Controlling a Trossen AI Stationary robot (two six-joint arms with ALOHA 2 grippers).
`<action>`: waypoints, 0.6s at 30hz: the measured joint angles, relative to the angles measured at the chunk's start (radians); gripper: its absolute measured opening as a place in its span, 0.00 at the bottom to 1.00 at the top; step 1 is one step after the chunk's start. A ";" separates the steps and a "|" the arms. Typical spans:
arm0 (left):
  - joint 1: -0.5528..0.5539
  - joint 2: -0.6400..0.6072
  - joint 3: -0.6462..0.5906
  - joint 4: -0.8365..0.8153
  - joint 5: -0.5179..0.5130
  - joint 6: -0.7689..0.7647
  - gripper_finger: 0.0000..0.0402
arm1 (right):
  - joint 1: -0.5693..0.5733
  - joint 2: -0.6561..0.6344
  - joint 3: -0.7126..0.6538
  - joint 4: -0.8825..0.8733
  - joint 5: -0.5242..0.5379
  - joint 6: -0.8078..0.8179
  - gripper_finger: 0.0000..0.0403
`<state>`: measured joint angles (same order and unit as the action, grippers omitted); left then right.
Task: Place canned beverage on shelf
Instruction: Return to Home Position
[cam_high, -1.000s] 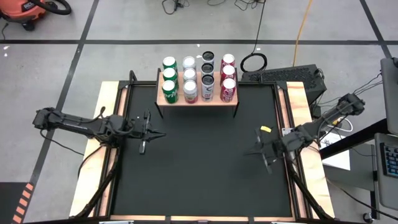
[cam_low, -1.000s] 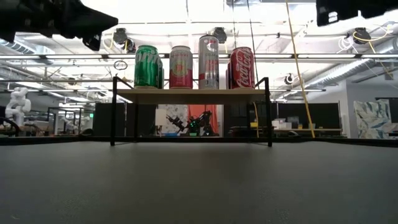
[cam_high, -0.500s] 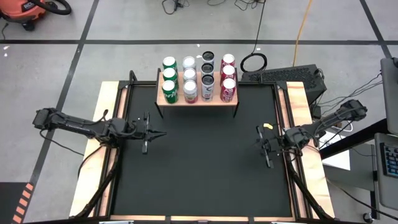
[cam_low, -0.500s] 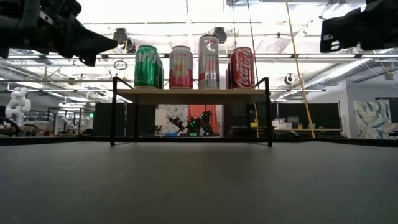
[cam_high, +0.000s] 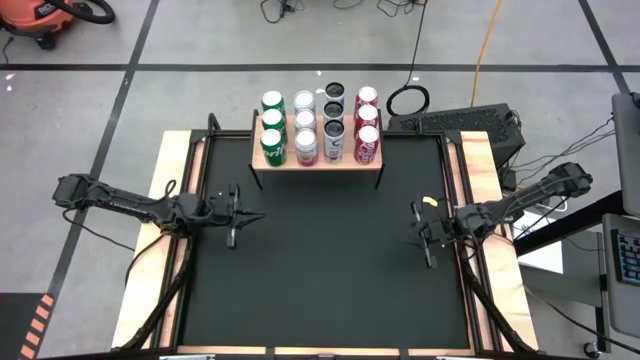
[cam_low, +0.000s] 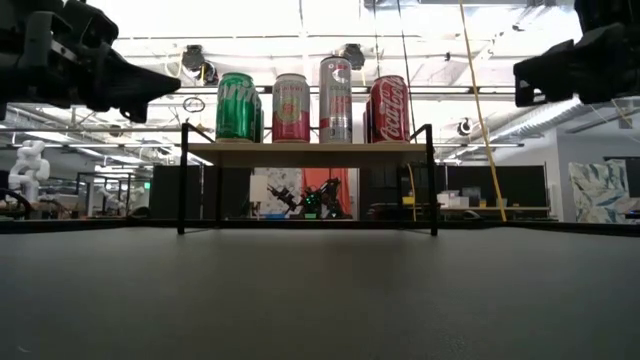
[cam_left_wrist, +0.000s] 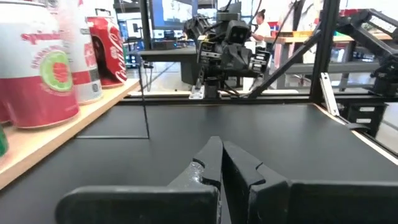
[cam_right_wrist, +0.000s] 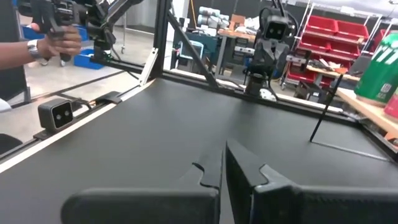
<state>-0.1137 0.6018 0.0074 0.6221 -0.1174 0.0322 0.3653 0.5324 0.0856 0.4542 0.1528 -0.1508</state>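
Note:
The shelf (cam_high: 316, 160), a light wood top on thin black legs, stands on its legs at the far middle of the black table (cam_high: 320, 280). Several cans stand upright on it in rows: green (cam_high: 272, 146), pink-and-white (cam_high: 306, 147), dark (cam_high: 334, 140) and red (cam_high: 367, 144). The low view shows the front row, from the green can (cam_low: 236, 106) to the red one (cam_low: 389, 108). My left gripper (cam_high: 256, 215) hovers shut and level near the table's left side, holding nothing. My right gripper (cam_high: 415, 222) hovers shut near the right side, also holding nothing.
A small yellow scrap (cam_high: 429, 204) lies on my right gripper. Wooden rails (cam_high: 172, 190) run along the table's sides. A person's hand (cam_right_wrist: 55, 38) shows beyond the table's edge. Bare black tabletop lies between the two arms.
Both grippers have sunk lower over the table, fingers shut throughout. My right gripper has also drawn back toward the table's right edge and a little toward the far edge. The cans and shelf have stayed still.

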 joint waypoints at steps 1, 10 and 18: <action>0.000 0.000 0.000 -0.002 0.008 0.000 0.03 | 0.000 0.000 -0.007 0.007 0.000 0.005 0.00; 0.000 0.000 0.000 -0.037 0.050 0.006 0.03 | 0.000 -0.002 -0.038 0.065 0.002 0.012 0.00; 0.000 -0.001 -0.001 -0.032 0.049 0.001 0.03 | 0.000 -0.045 -0.039 0.001 0.038 0.007 0.00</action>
<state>-0.1139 0.6010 0.0063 0.5898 -0.0681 0.0334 0.3653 0.4871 0.0467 0.4550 0.1907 -0.1434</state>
